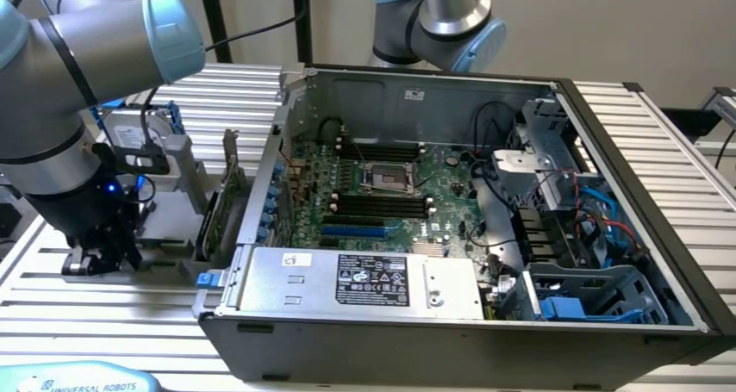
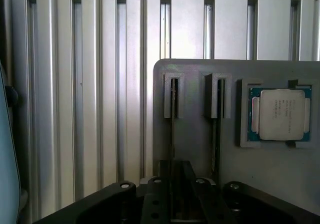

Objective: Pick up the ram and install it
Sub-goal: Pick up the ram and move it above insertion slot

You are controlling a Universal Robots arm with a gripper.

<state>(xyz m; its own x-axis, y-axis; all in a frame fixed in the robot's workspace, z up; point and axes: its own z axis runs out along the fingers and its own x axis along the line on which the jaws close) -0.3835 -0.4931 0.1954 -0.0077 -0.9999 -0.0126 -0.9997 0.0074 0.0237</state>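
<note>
1. Cannot tell whether clamped or merely set loosely: gripper [image 2: 173, 196] low, jaws either side of the thin top edge of the ram [image 2: 173, 102], standing on edge in a groove of the grey holder [image 2: 195, 144]
2. Found on the exterior view's left of the open computer case [image 1: 460, 340], well apart from the memory slots [image 1: 374, 204] on the board inside
3. Could slip or twist out of a shallow pinch, if lifted with contact on one side alone
4. Could bind in the groove and drag the holder up, if pulled off vertical
5. Could knock the second stick [image 2: 217, 102] just beside it, or the processor [image 2: 280, 115] lying further along the same holder, through any sideways drift
6. Could strike the upright card [image 1: 227, 194] between holder and case wall, if carried across too low
</note>
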